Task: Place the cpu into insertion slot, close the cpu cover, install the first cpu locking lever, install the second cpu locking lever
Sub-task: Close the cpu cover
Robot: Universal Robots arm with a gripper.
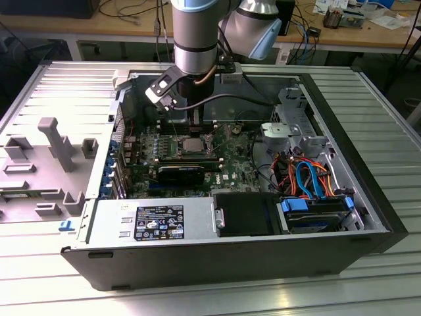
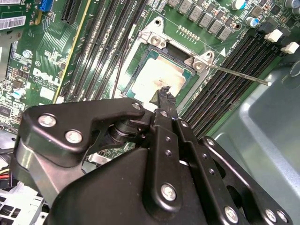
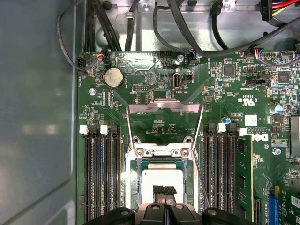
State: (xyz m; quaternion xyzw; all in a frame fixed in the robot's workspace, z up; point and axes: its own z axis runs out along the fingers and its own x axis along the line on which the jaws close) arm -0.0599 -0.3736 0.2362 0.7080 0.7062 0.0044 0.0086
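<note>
The cpu (image 3: 161, 177) lies flat in the insertion slot (image 3: 188, 174) on the green motherboard, its silver-grey top facing up (image 2: 159, 75). The cpu cover (image 3: 164, 108) is swung open and stands back from the socket, with the board showing through its square window. A thin metal locking lever (image 2: 239, 74) sticks out free beside the socket. My gripper (image 3: 164, 191) hangs over the near edge of the chip, fingers shut together with nothing between them. In the exterior view the gripper (image 1: 195, 129) reaches down into the open computer case just above the socket (image 1: 191, 143).
Long black memory slots (image 3: 101, 178) flank the socket on both sides, one holding a green module (image 3: 243, 178). A black card (image 1: 181, 174), a power supply (image 1: 158, 220), a drive cage (image 1: 293, 128) and cables (image 1: 309, 181) crowd the case. A grey fixture (image 1: 56, 141) stands at the exterior view's left.
</note>
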